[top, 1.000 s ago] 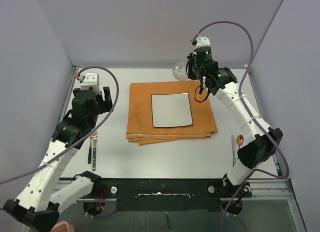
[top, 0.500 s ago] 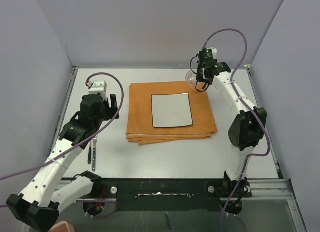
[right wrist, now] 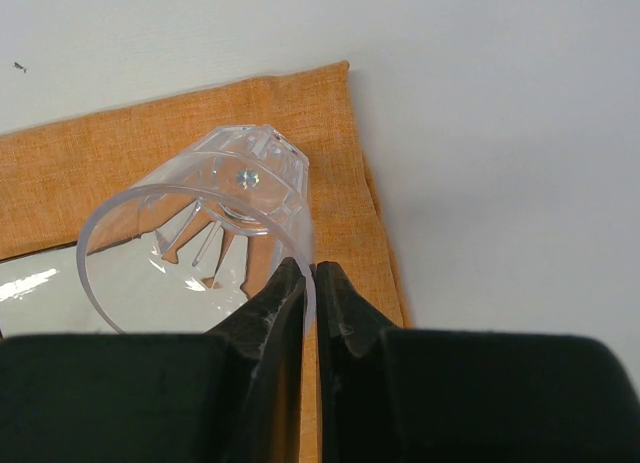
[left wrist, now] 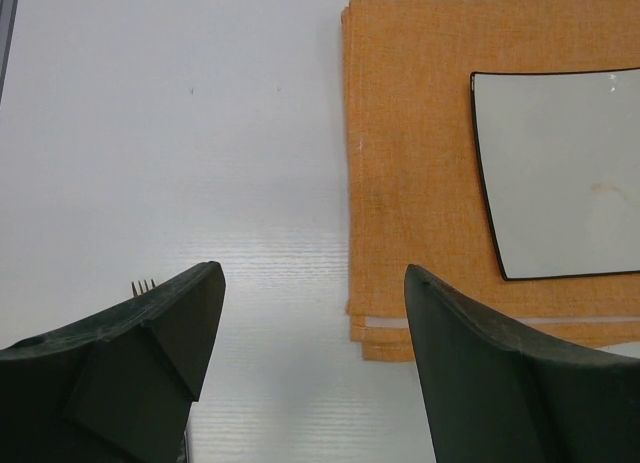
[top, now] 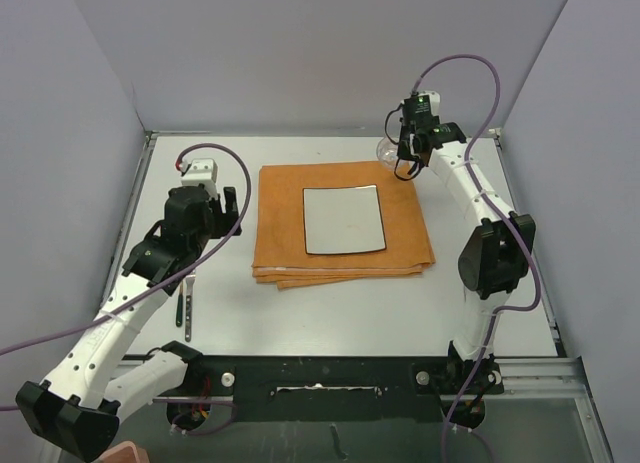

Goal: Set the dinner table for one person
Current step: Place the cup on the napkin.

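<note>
A clear ribbed glass (right wrist: 215,218) hangs tilted over the far right corner of the orange mat (top: 285,223). My right gripper (right wrist: 312,273) is shut on its rim, one finger inside and one outside. From above, the glass (top: 386,152) shows just left of the right gripper (top: 404,159). A square white plate (top: 344,219) lies on the mat, in the middle of the dinner table (top: 330,303). Left of the mat, my left gripper (top: 222,215) hovers open above bare tabletop. In its wrist view the left gripper (left wrist: 312,278) holds nothing, with the mat (left wrist: 410,163) and plate (left wrist: 560,173) to the right.
A fork (top: 187,303) lies on the table near the left arm, its tines (left wrist: 144,285) peeking past my left finger. Grey walls close in the table at the back and both sides. The right arm's elbow (top: 495,258) stands over the table's right side.
The right gripper has carried the glass rightward to the mat's far right corner, and its elbow has risen. The left gripper has shifted slightly right, still open.
</note>
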Robot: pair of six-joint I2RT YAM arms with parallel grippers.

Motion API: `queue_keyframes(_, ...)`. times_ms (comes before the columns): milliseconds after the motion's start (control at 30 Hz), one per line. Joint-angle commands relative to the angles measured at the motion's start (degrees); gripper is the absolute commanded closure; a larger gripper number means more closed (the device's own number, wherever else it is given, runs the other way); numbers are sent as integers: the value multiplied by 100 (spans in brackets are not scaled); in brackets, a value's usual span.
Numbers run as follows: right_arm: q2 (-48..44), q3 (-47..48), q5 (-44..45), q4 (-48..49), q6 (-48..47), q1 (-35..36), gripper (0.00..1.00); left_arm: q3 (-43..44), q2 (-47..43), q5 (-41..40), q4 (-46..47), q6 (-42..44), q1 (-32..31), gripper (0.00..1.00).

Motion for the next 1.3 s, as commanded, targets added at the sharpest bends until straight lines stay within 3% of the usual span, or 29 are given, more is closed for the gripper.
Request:
queue_keyframes(0, -63, 105, 105, 472, -48, -98, 100, 28, 83, 85, 476, 50, -16, 28)
queue_keyframes(767, -311, -353, 194, 695, -198, -202, 100, -33, 112, 153, 363, -119, -16, 29)
queue_keyframes(1267, 351, 17, 161, 609, -120, -290, 100, -33, -25, 79, 233, -108, -22, 29)
